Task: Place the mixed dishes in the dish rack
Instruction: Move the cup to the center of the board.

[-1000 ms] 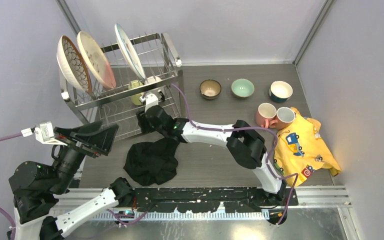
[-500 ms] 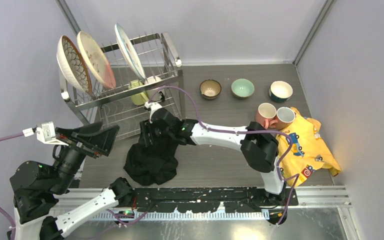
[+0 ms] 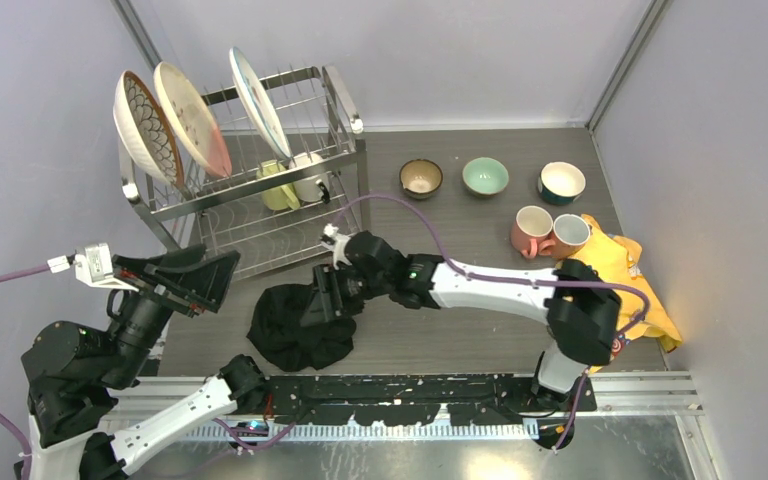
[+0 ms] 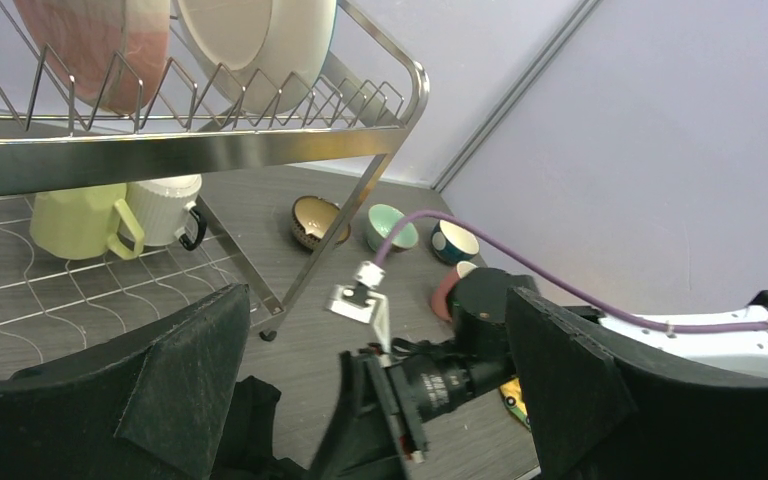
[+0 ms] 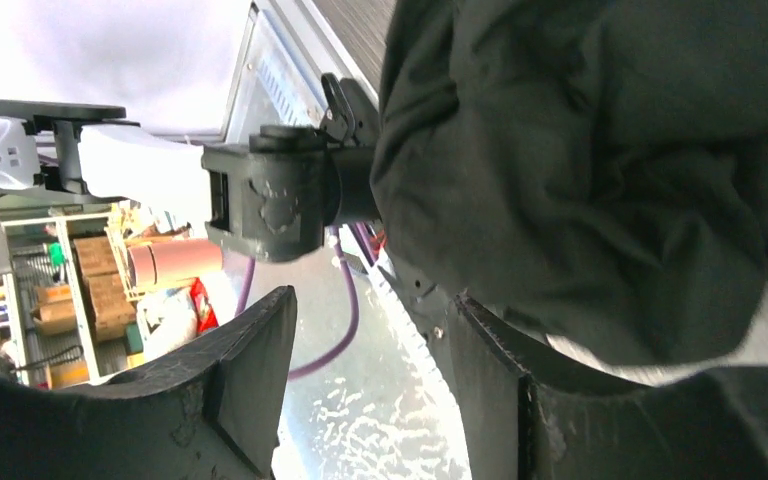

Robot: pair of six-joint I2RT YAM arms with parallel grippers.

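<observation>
From above, the square-tube top bar of the dish rack (image 3: 260, 181) crosses the yellow mug (image 3: 275, 187) and the white mug (image 3: 310, 178) on the lower wire shelf, so only parts of them show. The left wrist view shows them side by side, their tops behind the bar, the white one ribbed with a dark handle. Three round glazed plates (image 3: 192, 118) stand on edge between the thin prongs of the upper tier; the wrist view cuts them off at the top.

The right arm covers part of the printed yellow cloth (image 3: 615, 290), and the right hand (image 3: 322, 300) hides the right side of the crumpled black cloth (image 3: 290, 325). Its fingers are spread with nothing between them. It seems to hang just over the cloth, though contact cannot be made out. The left hand (image 4: 375, 330) is raised near the rack's near left corner, its padded dark fingers wide apart and empty.

On the grey wood-grain counter (image 3: 460, 235), right of the rack, a brown bowl (image 3: 421, 178), a mint-green bowl (image 3: 485, 176) and a blue bowl (image 3: 561, 183) sit in a row, apart from one another. Nearer, a pink mug (image 3: 532, 230) and a second mug (image 3: 569, 235) touch, at the yellow cloth's edge.
</observation>
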